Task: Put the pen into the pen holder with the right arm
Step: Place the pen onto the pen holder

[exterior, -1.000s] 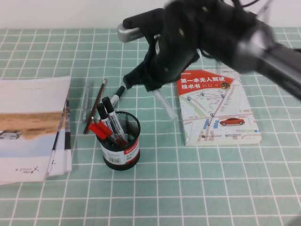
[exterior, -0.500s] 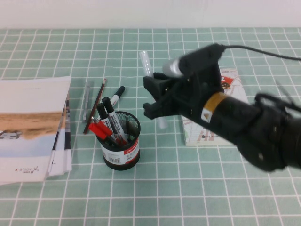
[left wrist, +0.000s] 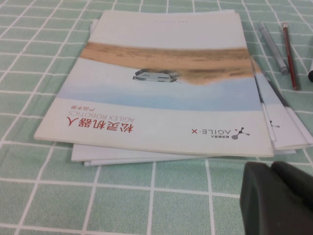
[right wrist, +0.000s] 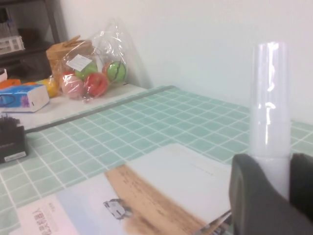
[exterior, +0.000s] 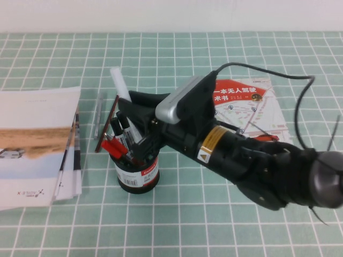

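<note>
The pen point(exterior: 120, 85), an all-white marker, stands nearly upright and leans back-left, above the pen holder's point(exterior: 139, 175) far rim. My right gripper point(exterior: 135, 115) is shut on its lower half, and its lower end shows below the black fingers. The holder is a black mesh cup with a red-and-white band and holds black-capped and red markers. The right wrist view shows the pen point(right wrist: 268, 117) rising between the right gripper's point(right wrist: 274, 181) fingers. My left gripper point(left wrist: 279, 196) is shut and empty, low over the mat by the booklets.
A stack of booklets point(exterior: 37, 139) lies at the left, beside a grey pen point(exterior: 98, 115) and a dark-red pencil point(exterior: 109, 124). A map book point(exterior: 244, 101) lies at the right under my right arm. A black cable point(exterior: 300, 101) loops over it.
My right arm has swung from above the book left to the holder. The pen has turned from slanting to nearly upright over the cup.
</note>
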You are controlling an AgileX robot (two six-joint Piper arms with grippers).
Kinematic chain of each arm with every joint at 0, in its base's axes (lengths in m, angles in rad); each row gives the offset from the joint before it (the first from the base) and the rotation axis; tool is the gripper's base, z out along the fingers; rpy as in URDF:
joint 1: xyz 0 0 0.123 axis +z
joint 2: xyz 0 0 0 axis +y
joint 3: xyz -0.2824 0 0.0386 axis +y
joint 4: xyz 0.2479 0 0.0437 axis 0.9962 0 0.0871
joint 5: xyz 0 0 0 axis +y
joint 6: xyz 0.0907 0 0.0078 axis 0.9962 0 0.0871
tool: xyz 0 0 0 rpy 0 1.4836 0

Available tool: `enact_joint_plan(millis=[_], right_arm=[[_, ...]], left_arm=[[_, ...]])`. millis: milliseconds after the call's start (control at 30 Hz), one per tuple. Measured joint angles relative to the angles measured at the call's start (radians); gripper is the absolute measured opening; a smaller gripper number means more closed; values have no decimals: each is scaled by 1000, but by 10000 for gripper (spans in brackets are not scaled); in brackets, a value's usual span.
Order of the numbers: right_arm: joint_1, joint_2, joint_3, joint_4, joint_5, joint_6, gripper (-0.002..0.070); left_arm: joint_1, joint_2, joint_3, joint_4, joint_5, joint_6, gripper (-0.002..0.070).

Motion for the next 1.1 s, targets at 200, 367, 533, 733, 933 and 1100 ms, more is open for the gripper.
enact_joint_plan(millis=[200, 367, 533, 733, 933, 1100], right_arm=[[0, 85, -42, -2, -17, -13, 113], [0, 131, -48, -10, -25, -26, 113], [0, 142, -48, -12, -23, -41, 179], [0, 142, -48, -12, 16, -47, 317], [0, 77, -48, -59, 115, 15, 324], [0, -96, -48, -187, 398, 144, 164]], left_arm=[[0, 0, 0, 0, 0, 0, -4], [0, 0, 0, 0, 0, 0, -4], [0, 0, 0, 0, 0, 0, -4], [0, 0, 0, 0, 0, 0, -4], [0, 0, 0, 0, 0, 0, -4], [0, 0, 0, 0, 0, 0, -4]])
